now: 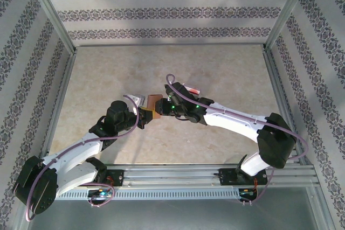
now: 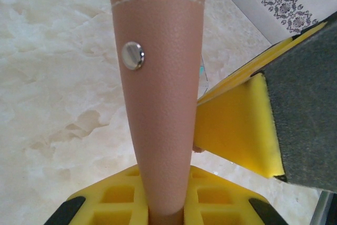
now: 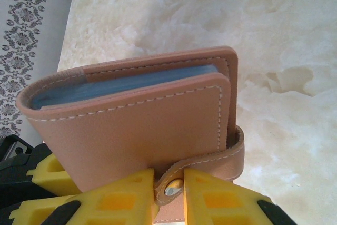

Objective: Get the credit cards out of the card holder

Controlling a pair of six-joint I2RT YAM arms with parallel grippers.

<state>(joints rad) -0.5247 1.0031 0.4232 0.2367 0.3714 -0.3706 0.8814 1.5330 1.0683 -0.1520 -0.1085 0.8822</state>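
The card holder (image 1: pixel 154 104) is a reddish-brown leather wallet, folded shut and held off the table between both arms. My left gripper (image 1: pixel 144 117) is shut on its lower edge; in the left wrist view the card holder (image 2: pixel 158 104) stands up edge-on out of that gripper (image 2: pixel 166 206), a metal snap stud (image 2: pixel 132 55) on its face. My right gripper (image 1: pixel 165 107) is shut on the closing strap: in the right wrist view the strap tab (image 3: pixel 174 187) with its snap sits pinched in the gripper (image 3: pixel 169 188). Grey-blue inner panels (image 3: pixel 126 84) show along the top edge. The credit cards are hidden inside.
A beige marble-patterned table (image 1: pixel 108 79) lies under both arms. Patterned walls on metal posts (image 1: pixel 54 20) close in the left, back and right sides. A small pale clear object (image 1: pixel 139 99) lies just behind the left gripper. The right gripper's yellow finger (image 2: pixel 237 130) crowds the left wrist view.
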